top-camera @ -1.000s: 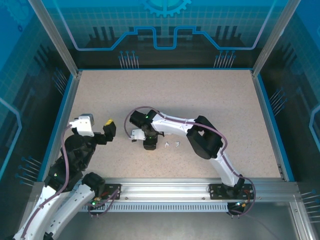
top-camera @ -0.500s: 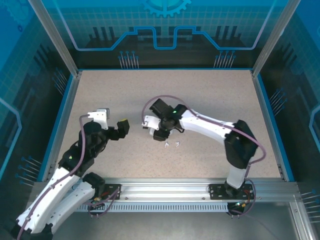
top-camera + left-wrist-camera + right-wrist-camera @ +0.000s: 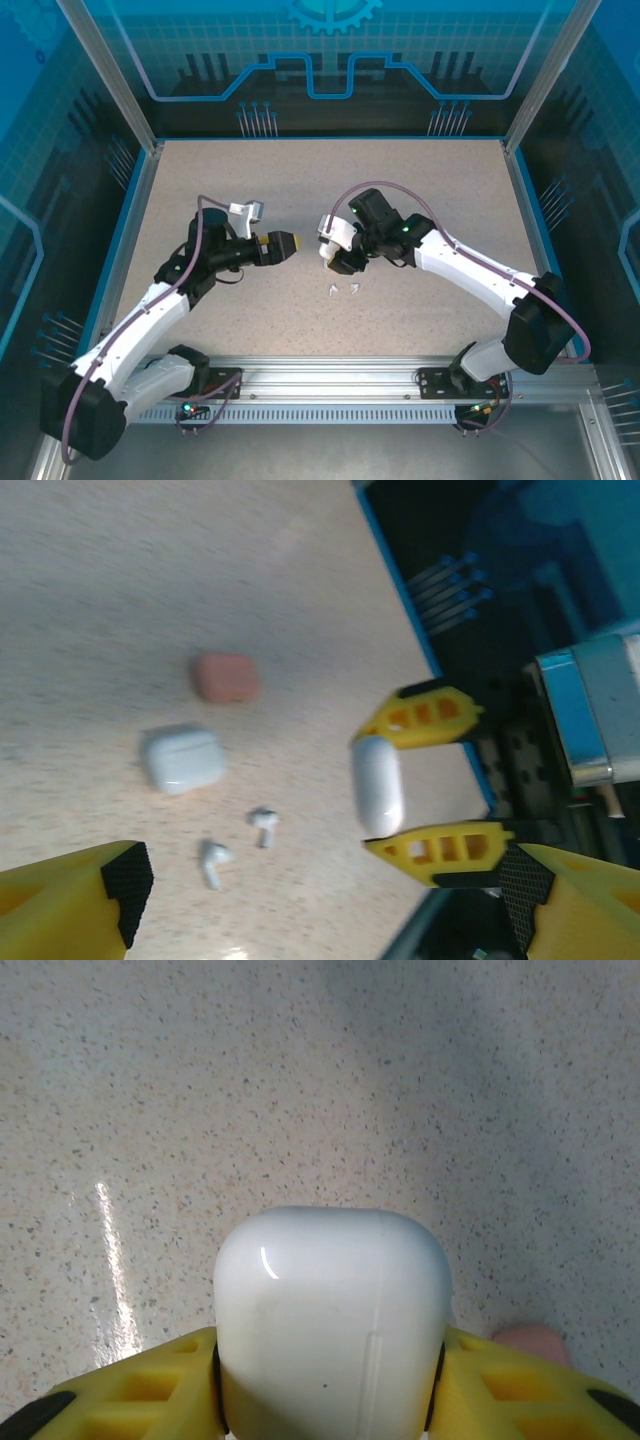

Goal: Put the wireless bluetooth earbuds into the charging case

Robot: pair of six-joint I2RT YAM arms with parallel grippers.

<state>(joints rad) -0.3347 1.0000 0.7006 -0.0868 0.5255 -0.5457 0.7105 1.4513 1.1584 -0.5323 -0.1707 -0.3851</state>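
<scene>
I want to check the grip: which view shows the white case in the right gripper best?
The right wrist view: the white case sits large and sharp, clamped in the right gripper. The left wrist view shows it small and edge-on. In the top view it is too small to tell from the gripper.

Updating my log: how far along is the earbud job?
Done: nothing, two white earbuds lie loose on the table. In hand: the right gripper clamps a white case, seemingly closed; the left gripper is open. Left: opening the case, seating both earbuds.
</scene>
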